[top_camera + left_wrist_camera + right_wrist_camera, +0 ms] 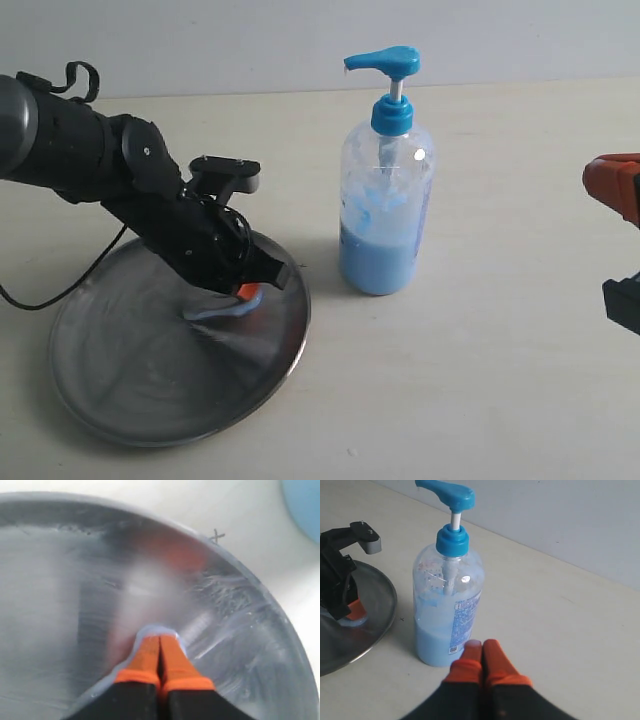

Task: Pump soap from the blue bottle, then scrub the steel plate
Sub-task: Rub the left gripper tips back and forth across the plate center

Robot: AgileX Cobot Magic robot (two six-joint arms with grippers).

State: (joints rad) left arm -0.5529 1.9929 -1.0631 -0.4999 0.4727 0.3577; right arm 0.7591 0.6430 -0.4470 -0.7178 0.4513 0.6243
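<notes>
The steel plate [150, 390] lies at the left, one side tipped up a little. My left gripper [244, 294] is shut, its orange tips pressed down on the plate near its right rim. Pale blue soap [159, 629] rings the tips [160, 641] and smears the plate [60, 605] around them. The blue bottle [385, 190] stands upright right of the plate, about a third full of light blue liquid. My right gripper [482, 646] is shut on nothing, hanging off to the bottle's [447, 605] right, apart from it; a pale smear coats one fingertip [472, 645].
A black cable [60, 285] trails from the left arm over the table left of the plate. A small pencil cross [216, 535] marks the tabletop just past the plate's rim. Pale tabletop surrounds both things, with a grey wall [200, 40] behind.
</notes>
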